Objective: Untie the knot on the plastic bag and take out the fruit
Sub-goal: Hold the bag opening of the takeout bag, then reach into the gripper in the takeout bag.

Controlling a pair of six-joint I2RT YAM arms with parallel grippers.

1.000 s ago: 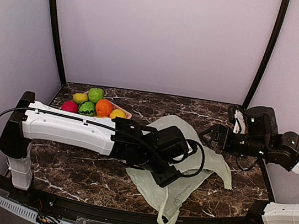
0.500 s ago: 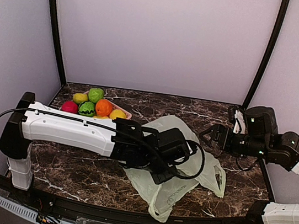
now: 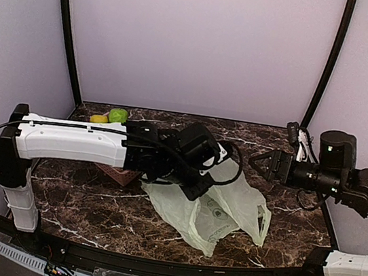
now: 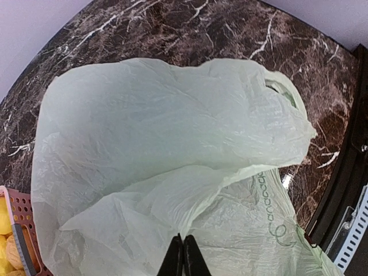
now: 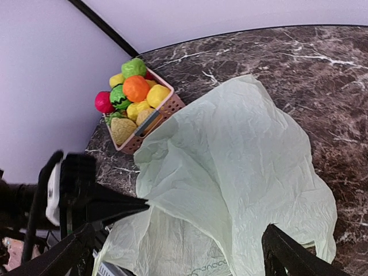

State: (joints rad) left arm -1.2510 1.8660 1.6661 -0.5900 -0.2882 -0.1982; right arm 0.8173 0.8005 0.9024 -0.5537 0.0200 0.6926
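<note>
**Top view:** left gripper (image 3: 194,189), open a second ago, now pinches the plastic bag (image 3: 225,212) and hoists it rearward. The bag hangs limp, so it is likely emptied. Right gripper (image 3: 263,164) spread, holding nothing.

**Left wrist:** fingertips (image 4: 177,261) closed on the film. Green print (image 4: 269,192), illegible.

**Right wrist:** fruit (image 5: 136,88) heaped in the basket (image 5: 165,111), beside the bag.

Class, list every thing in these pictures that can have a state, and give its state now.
Bag: untied, limp, flat.
Left gripper: jaws shut on the bag.
Right gripper: jaws open, holding nothing.
Basket: upright, full.
Fruit: out of the bag, piled in the basket.
</note>
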